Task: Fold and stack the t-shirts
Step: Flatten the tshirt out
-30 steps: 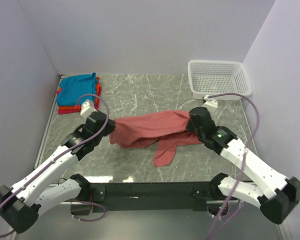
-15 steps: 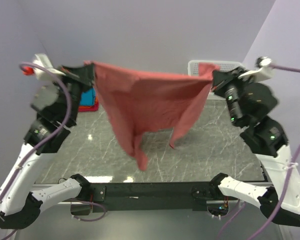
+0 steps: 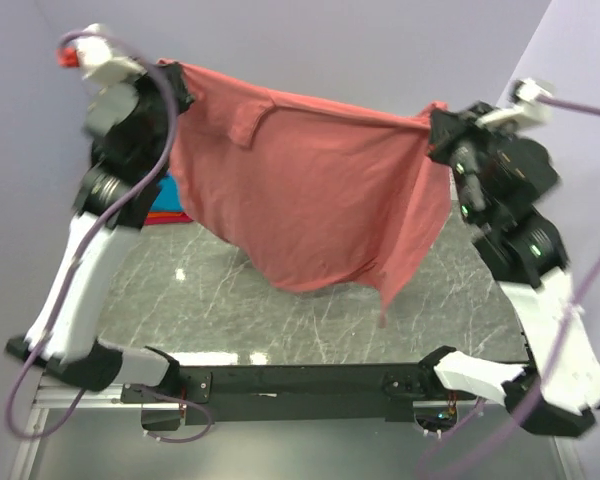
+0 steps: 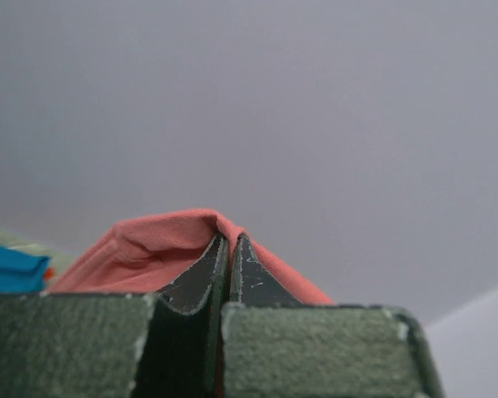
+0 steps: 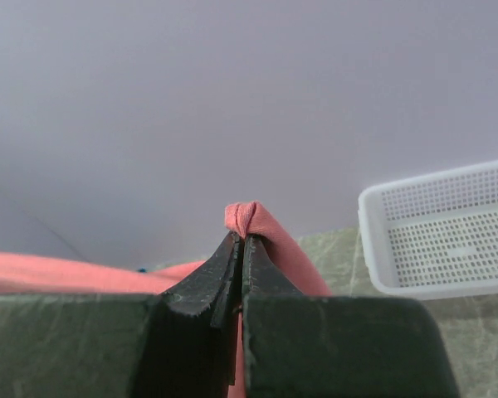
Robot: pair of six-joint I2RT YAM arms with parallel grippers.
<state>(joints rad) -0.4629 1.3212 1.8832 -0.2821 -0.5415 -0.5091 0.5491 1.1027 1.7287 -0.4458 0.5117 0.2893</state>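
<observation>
The salmon-pink t-shirt (image 3: 310, 190) hangs spread in the air between both arms, high above the marble table (image 3: 310, 310). My left gripper (image 3: 172, 82) is shut on its left top corner; the cloth (image 4: 162, 245) shows around the closed fingers in the left wrist view. My right gripper (image 3: 435, 125) is shut on the right top corner, with a cloth fold (image 5: 257, 224) above the fingertips. The folded stack is mostly hidden behind the shirt; only a teal-blue part and a red-orange edge (image 3: 165, 215) show at the left, and a teal-blue patch (image 4: 12, 269) shows in the left wrist view.
The white mesh basket (image 5: 440, 236) stands at the back right of the table, hidden in the top view by the right arm and the shirt. Purple walls enclose the table on three sides. The shirt's lower hem (image 3: 310, 280) hangs just above the table.
Both arms lifted the shirt from a bunched heap on the table up into the air and pulled it wide. In the last half second it rose higher and spread flatter.
</observation>
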